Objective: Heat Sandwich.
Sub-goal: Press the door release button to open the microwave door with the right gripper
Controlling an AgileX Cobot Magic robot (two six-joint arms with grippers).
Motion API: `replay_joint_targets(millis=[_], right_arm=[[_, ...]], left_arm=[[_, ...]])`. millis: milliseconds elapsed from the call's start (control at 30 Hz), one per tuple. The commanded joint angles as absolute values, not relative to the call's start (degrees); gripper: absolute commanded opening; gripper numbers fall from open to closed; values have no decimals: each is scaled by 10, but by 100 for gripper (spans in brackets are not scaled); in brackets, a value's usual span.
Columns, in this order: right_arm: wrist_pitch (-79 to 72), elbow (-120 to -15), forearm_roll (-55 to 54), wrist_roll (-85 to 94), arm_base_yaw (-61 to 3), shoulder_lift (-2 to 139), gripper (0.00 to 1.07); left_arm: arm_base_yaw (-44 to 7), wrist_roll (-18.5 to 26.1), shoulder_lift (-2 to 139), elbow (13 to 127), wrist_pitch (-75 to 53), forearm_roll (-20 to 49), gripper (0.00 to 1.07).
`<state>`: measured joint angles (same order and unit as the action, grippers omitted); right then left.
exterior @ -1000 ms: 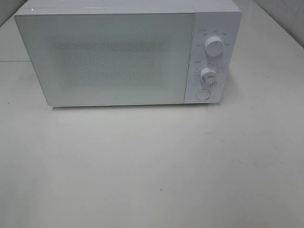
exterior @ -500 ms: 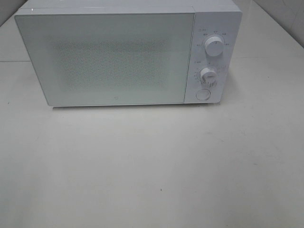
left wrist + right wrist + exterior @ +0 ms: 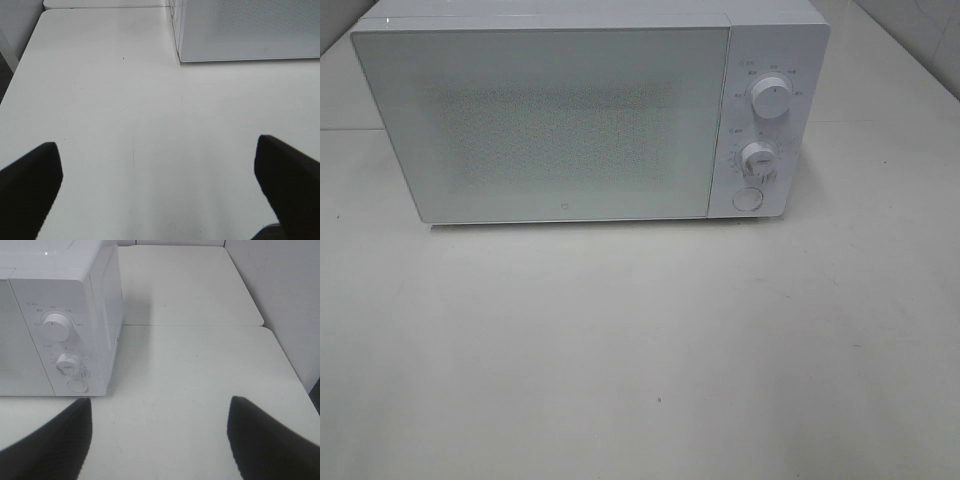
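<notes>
Left claw (image 3: 157, 172) and right claw (image 3: 159, 427) gape wide, grasping nothing, over the table (image 3: 640, 350) before the shut microwave (image 3: 560, 120).

The white box-shaped microwave (image 3: 550, 120) is standing on the pale flat table (image 3: 640, 350), filling the frame's upper half.

A white tabletop (image 3: 640, 350) lies evenly lit, with a soft sheen. A seam (image 3: 200, 326) divides it from a second table (image 3: 185, 280) behind (both faintly specked). A pale wall (image 3: 280, 290) stands alongside; the dark strip (image 3: 5, 77) past one edge is perhaps floor.
</notes>
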<state>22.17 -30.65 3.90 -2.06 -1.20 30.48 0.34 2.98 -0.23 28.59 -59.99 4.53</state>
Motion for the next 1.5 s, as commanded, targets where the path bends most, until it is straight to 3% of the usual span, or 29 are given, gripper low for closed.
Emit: replay_joint_targets(millis=[33,667,1100,1300,1500], right_arm=[[167,-311,38,-25,-9,350,72],[-22,-307,40,-21,-9,508,72],[-321,-187,36,-21,-10,601,72],[-379,-173,10,-20,-10,656,72],[-423,-173,-29,25,-60,719,72]], left_arm=[[6,28,-9,282,-594,49,100],[6,28,-9,282,-594,49,100],[6,28,-9,282,-594,49,100],[6,28,-9,282,-594,49,100],[6,28,-9,282,-594,49,100]])
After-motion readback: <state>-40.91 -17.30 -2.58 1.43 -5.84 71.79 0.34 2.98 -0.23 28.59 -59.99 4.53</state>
